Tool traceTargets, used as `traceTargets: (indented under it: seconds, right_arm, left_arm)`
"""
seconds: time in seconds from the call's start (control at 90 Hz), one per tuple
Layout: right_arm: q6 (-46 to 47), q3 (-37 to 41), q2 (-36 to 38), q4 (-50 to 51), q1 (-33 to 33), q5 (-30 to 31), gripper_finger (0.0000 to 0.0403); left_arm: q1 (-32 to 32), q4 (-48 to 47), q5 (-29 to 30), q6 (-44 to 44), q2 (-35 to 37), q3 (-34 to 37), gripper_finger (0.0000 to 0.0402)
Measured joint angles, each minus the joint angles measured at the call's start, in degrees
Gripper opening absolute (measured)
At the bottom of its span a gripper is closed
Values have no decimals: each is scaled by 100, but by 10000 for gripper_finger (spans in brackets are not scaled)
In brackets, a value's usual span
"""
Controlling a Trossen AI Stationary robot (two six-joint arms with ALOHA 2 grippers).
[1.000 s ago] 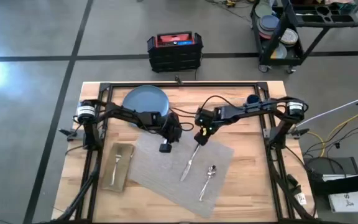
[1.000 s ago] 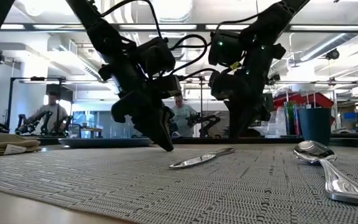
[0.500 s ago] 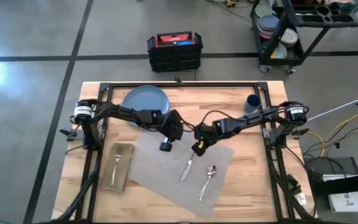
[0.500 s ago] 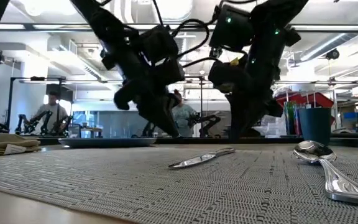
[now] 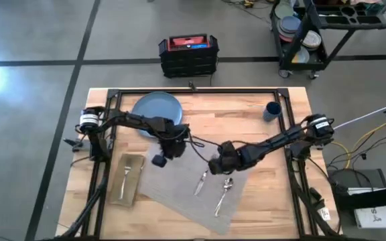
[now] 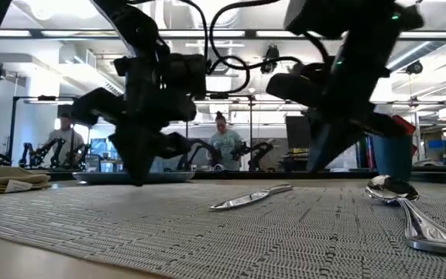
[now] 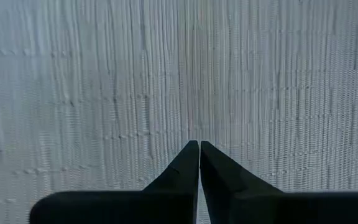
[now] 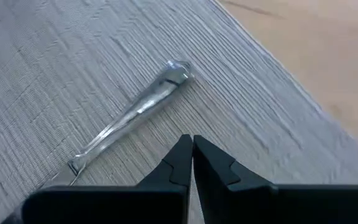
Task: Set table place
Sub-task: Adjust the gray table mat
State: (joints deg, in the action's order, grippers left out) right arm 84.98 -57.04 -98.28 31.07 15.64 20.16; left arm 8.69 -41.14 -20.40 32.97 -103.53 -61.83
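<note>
Over the placemat (image 5: 179, 184), right end effector (image 5: 214, 165) moved beside knife (image 5: 200, 182), left end effector (image 5: 158, 161) shifted left, both pressed together.

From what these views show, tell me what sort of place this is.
Probably a robotics lab or open workshop: a concrete floor with a black cart of dishes, other robot arms on benches behind, and a person standing among them.

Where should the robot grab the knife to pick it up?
Probably mid-handle, from straight above. The knife lies flat on the placemat with bare mat on both sides, so fingers could straddle its narrow width. The right gripper, now shut, is nearest and would need to open first.
</note>
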Motion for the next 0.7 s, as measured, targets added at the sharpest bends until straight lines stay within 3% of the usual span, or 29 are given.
traceTargets:
  seconds: [0.367,0.7]
  right_arm:
    - [1886,26,-399,334,709,91,0]
    - [2305,165,-415,633,800,107,0]
  left_arm:
    - [0,504,-20,-468,-44,64,1]
    - [-17,1288,-183,-1183,-211,140,1]
